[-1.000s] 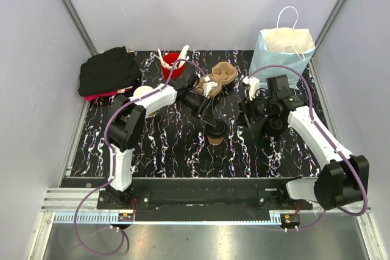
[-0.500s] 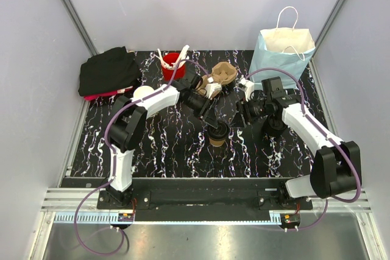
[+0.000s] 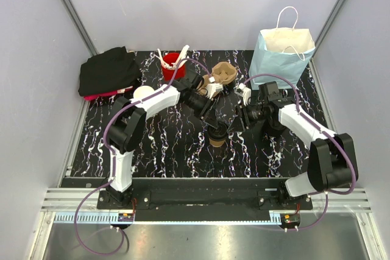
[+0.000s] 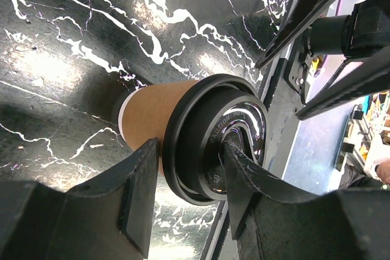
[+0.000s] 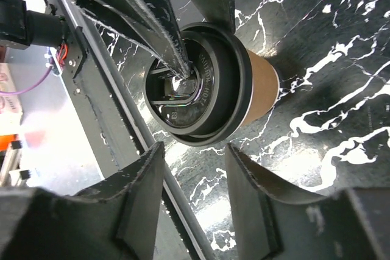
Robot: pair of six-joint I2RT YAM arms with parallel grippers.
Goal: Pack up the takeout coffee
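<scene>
Marble table (image 3: 159,145): right tool (image 3: 238,116) nearer cup (image 3: 216,137)

Black marbled table (image 3: 177,144). Far left corner: folded black cloth (image 3: 108,72) lying over something red (image 3: 97,96). Far middle: red cup (image 3: 171,64) holding white utensils (image 3: 183,52); brown pulp carrier (image 3: 222,74) nearby. Far right: pale blue paper bag (image 3: 280,59), upright, white handles.

Both builds match: left arm (image 3: 155,97) and right arm (image 3: 303,123) have white link shells with chunky black joint housings. A thin purple cable (image 3: 271,76) runs along each. The fingers (image 4: 139,194) are matte black, flat and tapered (same in both wrist views).
</scene>
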